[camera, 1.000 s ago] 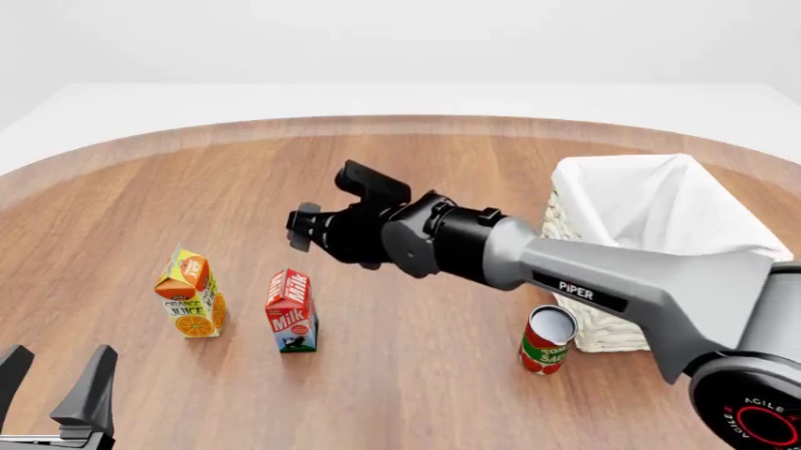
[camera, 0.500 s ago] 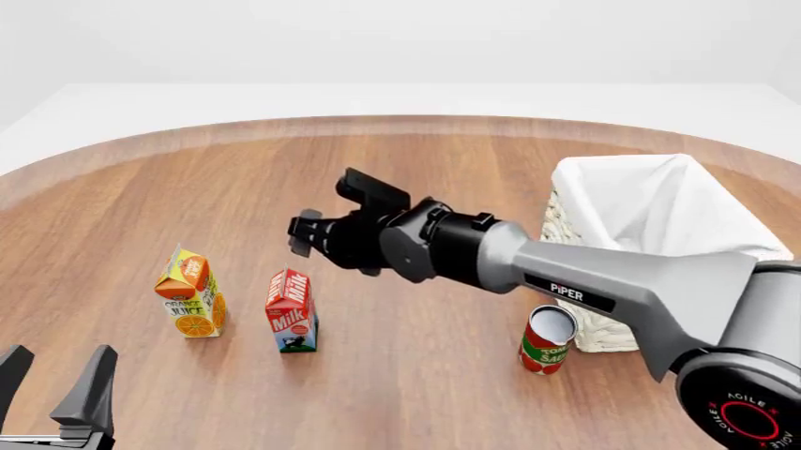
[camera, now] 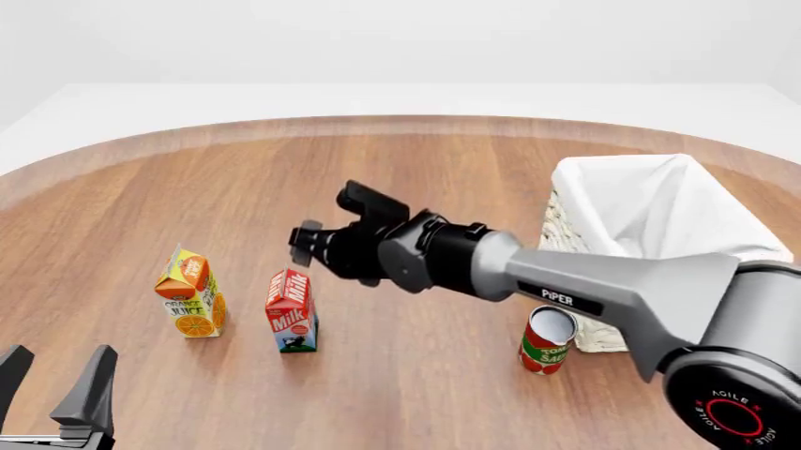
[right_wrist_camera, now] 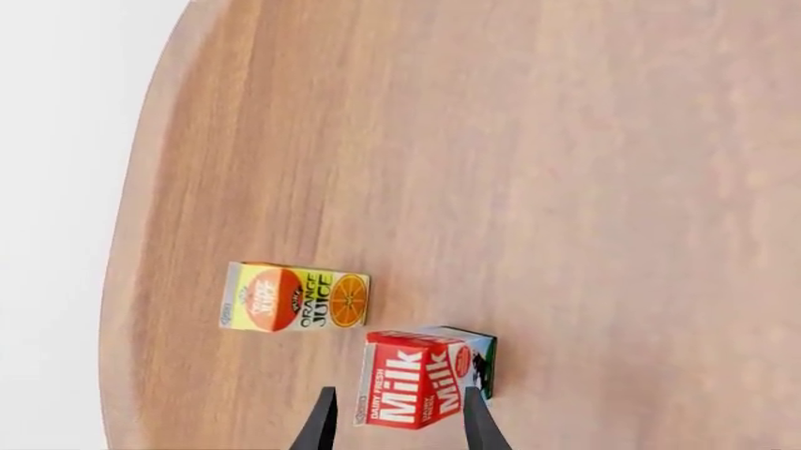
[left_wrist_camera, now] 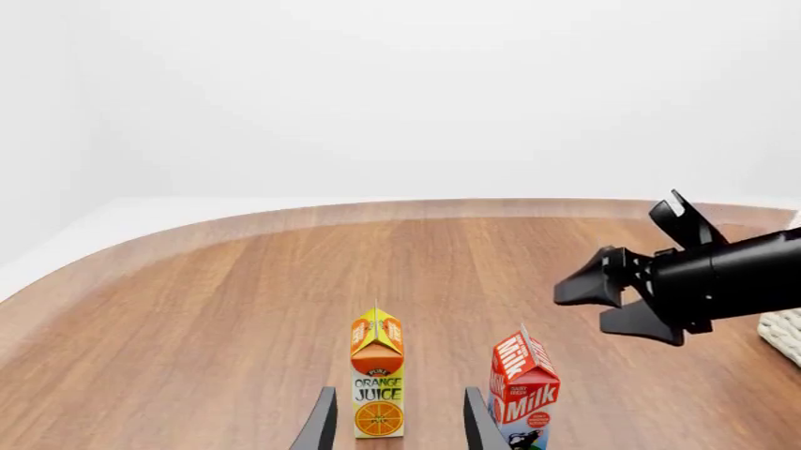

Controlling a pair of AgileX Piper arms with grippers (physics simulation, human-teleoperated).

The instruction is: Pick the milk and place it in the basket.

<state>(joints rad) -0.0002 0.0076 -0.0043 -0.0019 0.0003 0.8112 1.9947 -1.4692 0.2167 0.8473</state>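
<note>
Front view: milk (camera: 292, 312), upright on bench (camera: 414, 178) beside orange juice carton (camera: 191, 293); probably light, stiff, tippable, best gripped mid-body; right gripper (camera: 304, 246) above, jaws spread, empty.

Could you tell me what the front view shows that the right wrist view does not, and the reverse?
Only the front view shows the basket, a red can standing beside it, the right arm's body, and the left tool low at the near edge. Only the right wrist view shows the right tool's open fingertips framing the milk from above. Both show the milk, the orange juice carton next to it, and the wooden table.
</note>
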